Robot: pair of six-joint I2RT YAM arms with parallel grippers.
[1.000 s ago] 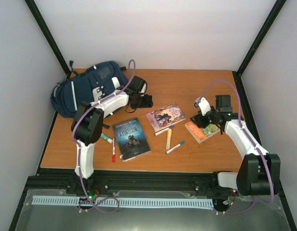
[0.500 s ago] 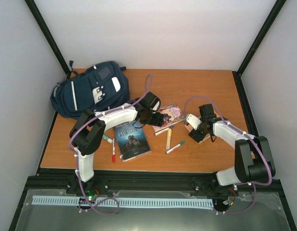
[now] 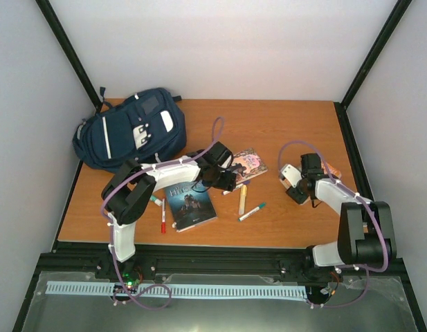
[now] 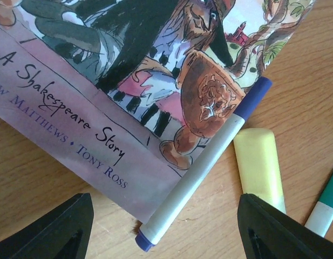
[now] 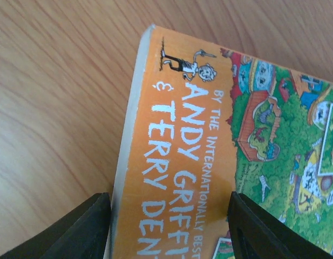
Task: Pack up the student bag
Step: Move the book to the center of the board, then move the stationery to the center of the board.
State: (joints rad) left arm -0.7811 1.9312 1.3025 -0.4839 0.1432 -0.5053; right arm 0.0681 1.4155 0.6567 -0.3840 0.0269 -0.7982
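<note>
Clearly, student bag (image 3: 123,131) lies far-left of jaws.

arms (image 3: 168,168) white-shelled | joints (image 3: 132,199) black | cables (image 3: 214,131) purple | left end effector (image 4: 165,229) black

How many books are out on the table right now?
3: a dark-covered paperback front-left, a pink illustrated Shakespeare storybook below the left fingers, an orange paperback below the right fingers. No others visible.

Top cam sitting high behind arm bases (image 3: 123,252), looking down fwd over whole table (image 3: 282,124). L wrist cam looking down at a tilt, v. close on Shakespeare book (image 4: 101,81) & marker (image 4: 198,172). R wrist cam likewise, tight on orange book (image 5: 198,151). Top view sharing both patches.
</note>
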